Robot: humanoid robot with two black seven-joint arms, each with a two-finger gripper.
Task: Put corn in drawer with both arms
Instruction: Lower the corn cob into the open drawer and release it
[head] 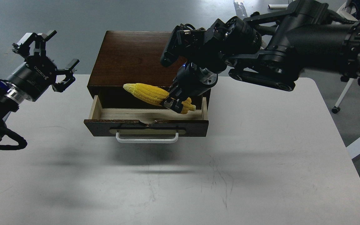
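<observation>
box (127,56): glossy dark wood | drawer (145,116): pale raw wood | table (261,175): matt, scuffed

The drawer (145,120) stands pulled out of the dark wooden box (136,59), its pale interior open from above. Over the drawer's right half, the right pincer (174,101) and the corn (158,95) clamped in it fill the way in; the corn slants across toward the drawer's left, leaving open room only above the drawer's left front corner. The right arm (292,47) bars the space right of the box. In front of the drawer's white handle (147,139) the desk (180,187) lies bare. The left pincer (47,59), fingers spread, hangs well left of the drawer.
</observation>
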